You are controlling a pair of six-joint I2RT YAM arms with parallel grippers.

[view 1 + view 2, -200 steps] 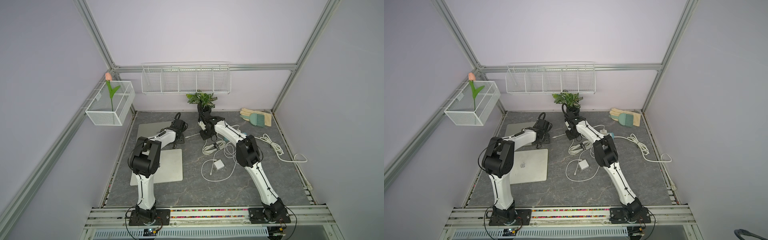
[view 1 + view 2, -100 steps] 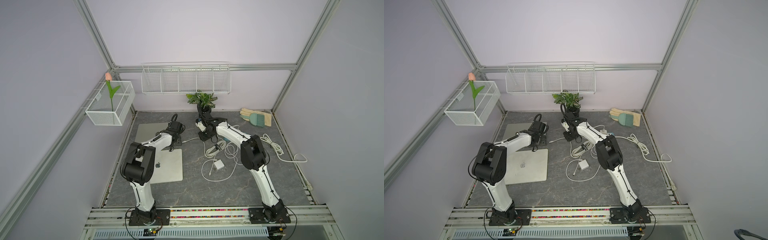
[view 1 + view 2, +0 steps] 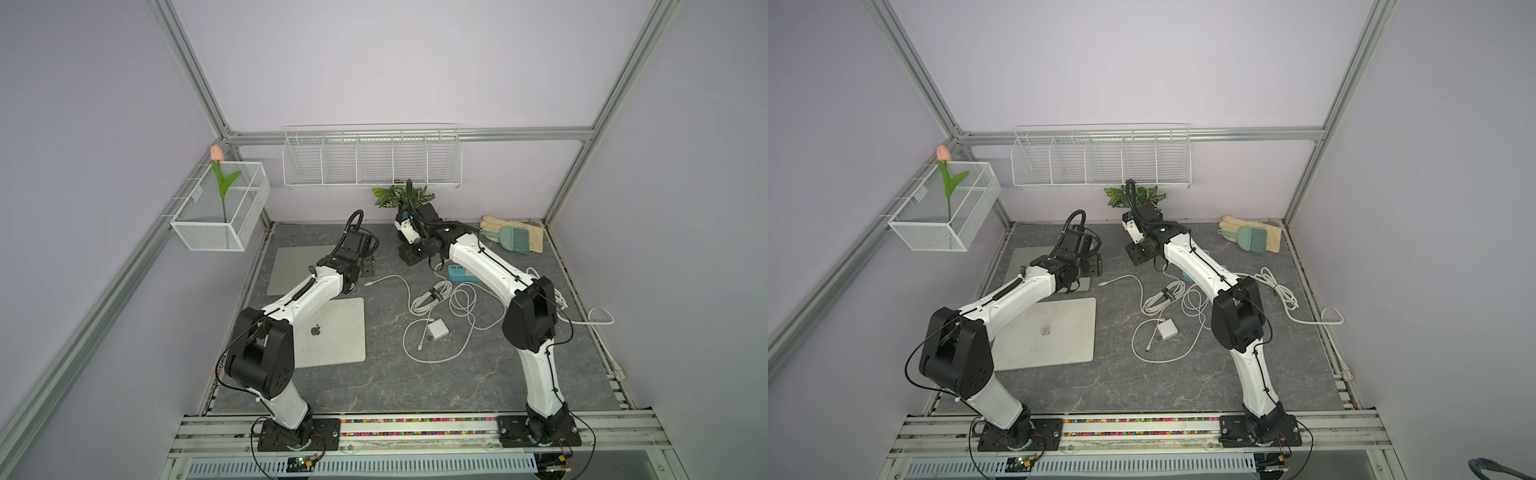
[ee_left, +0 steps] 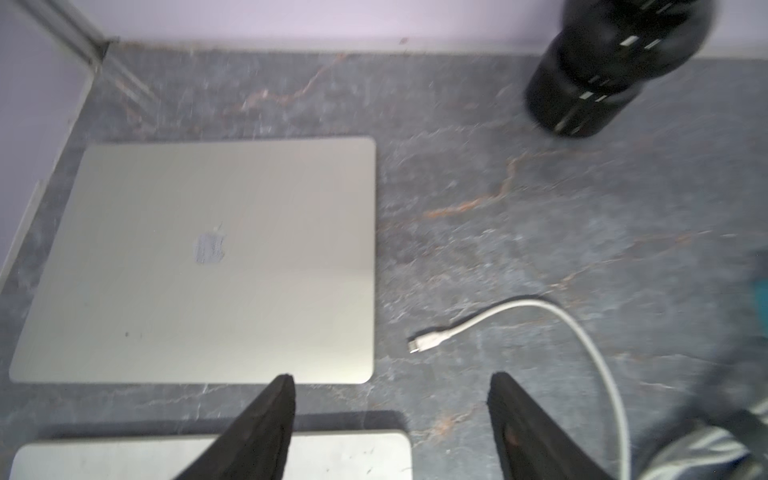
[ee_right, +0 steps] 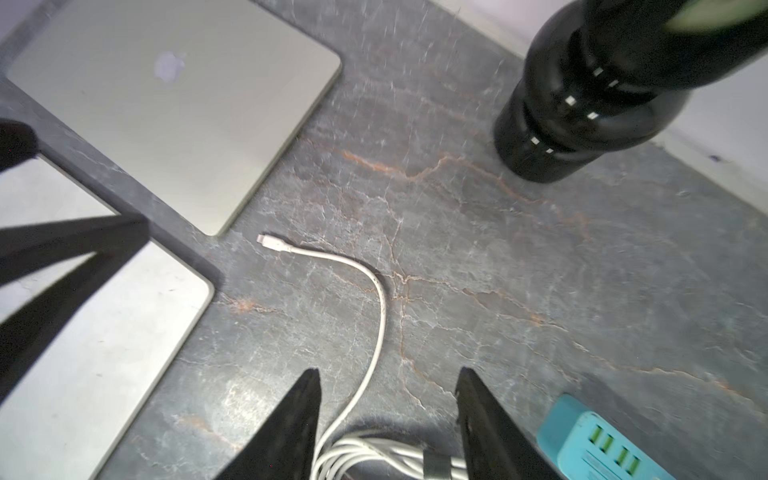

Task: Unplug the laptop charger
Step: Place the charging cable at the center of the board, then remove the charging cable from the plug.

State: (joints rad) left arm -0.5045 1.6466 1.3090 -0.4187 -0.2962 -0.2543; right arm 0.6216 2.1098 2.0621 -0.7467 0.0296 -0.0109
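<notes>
1. Laptops number two: flat silver metal slabs with rounded corners, both closed, on the left of the frame in a top view. They are the rear laptop [image 3: 291,266] and the front laptop [image 3: 336,332], which shows an apple logo.
2. One laptop charger: a square white brick [image 3: 438,330] near frame centre, ringed by loops of thin round white cable. Its connector [image 3: 368,284] lies loose on the tabletop [image 3: 374,382], just right of the rear laptop and not touching it.
3. Two pairs of black, tapered fingers. The left fingers [image 4: 266,415] stand apart and empty. The right fingers [image 5: 291,415] also stand apart, and the cable lying below their gap is not pinched.
4. One teal plastic power strip [image 3: 457,272], one glossy black ribbed pot [image 5: 582,104], and one cream glove [image 3: 528,232] under one green brush [image 3: 515,241] at upper right.
5. Two white wire baskets: a long one [image 3: 372,162] and a boxy one [image 3: 220,208] holding one pink tulip [image 3: 216,153].
6. The tabletop is grey and stone-like, with rust-coloured veins.
</notes>
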